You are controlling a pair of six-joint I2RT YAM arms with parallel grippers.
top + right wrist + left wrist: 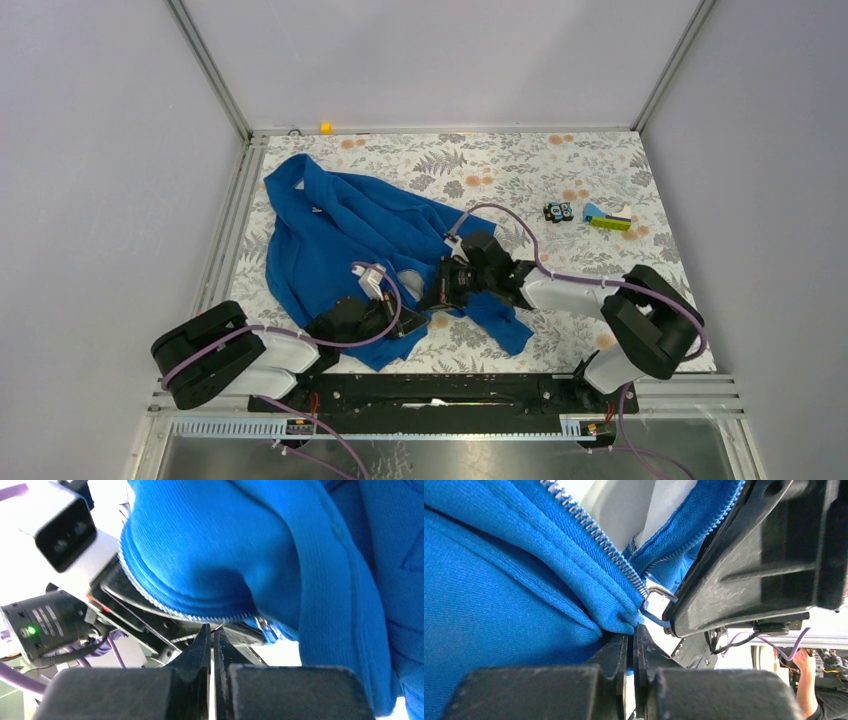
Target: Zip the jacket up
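Observation:
The royal-blue jacket (340, 225) lies crumpled on the left half of the table, with white lining showing at its open front. My left gripper (405, 318) is at its near hem. In the left wrist view it (633, 630) is shut on the blue hem fabric just below the end of the zipper teeth (594, 532). My right gripper (440, 290) meets it from the right. Its finger (734, 580) sits against the silvery zipper pull (658, 594). In the right wrist view it (211, 630) is shut on a thin metal piece under the zipper edge (200, 616).
A floral cloth (520, 165) covers the table. A small black toy (558, 211) and a green-and-blue item (608, 220) lie at the back right. A yellow object (325, 127) sits at the back edge. A metal rail (232, 225) runs along the left side.

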